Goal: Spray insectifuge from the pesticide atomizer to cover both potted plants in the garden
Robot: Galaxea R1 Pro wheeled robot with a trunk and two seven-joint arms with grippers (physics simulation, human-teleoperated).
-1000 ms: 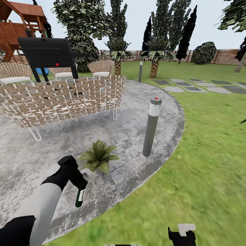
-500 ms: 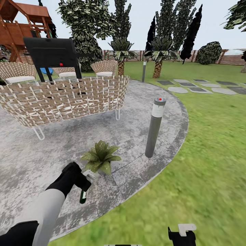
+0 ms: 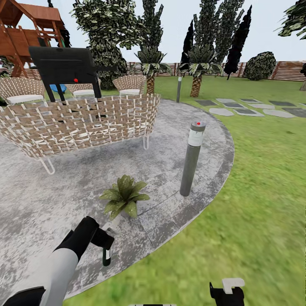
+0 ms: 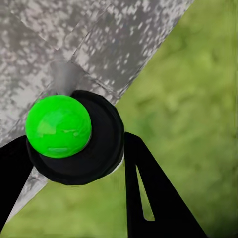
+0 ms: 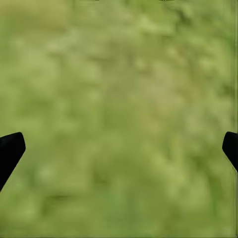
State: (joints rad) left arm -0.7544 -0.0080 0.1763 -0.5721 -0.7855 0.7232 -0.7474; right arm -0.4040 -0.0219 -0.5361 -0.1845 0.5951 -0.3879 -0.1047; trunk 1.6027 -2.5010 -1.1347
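The left claw (image 3: pixel 107 243) is closed around the pesticide atomizer (image 3: pixel 109 231). One potted plant (image 3: pixel 124 196) stands just beyond it. The right claw (image 5: pixel 119 148) is spread wide, holding nothing, over grass (image 5: pixel 119 99).

I am seeing the potted plant (image 3: pixel 124 197) sitting on the patio (image 3: pixel 51 199) just ahead of my left gripper (image 3: pixel 107 244), the bollard (image 3: pixel 190 159) standing to its right near the patio's edge, the wicker sofa (image 3: pixel 76 125) lying behind, and lawn (image 3: pixel 263 191) stretching rightward.
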